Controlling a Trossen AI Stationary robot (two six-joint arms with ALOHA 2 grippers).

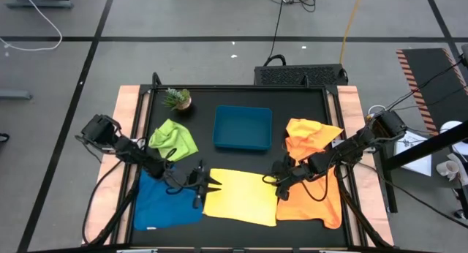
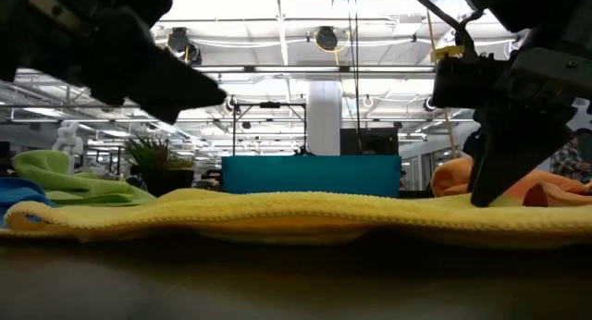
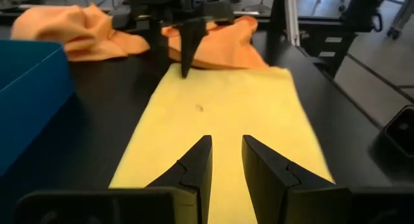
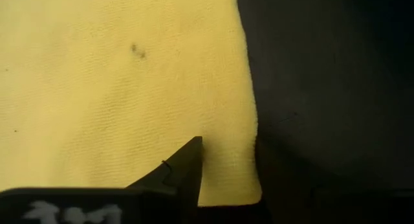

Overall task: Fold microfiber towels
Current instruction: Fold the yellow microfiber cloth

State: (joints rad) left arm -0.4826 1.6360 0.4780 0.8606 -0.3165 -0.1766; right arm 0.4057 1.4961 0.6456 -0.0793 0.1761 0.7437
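- Left gripper, fingers slightly apart and holding nothing, hovering at the near-left edge of the yellow towel; right gripper at the opposite edge, tips down on the cloth, grip impossible to tell.
- Could pinch only one corner (thin, limp fabric), dragging the towel askew or bunching it instead of folding cleanly.
- Could snag the orange towel touching the yellow one's right edge.
- Black tabletop with wooden side rails; teal tray and small plant behind; blue towel and green towel at left.
- Beyond: grey floor, cables, bright ceiling lights.
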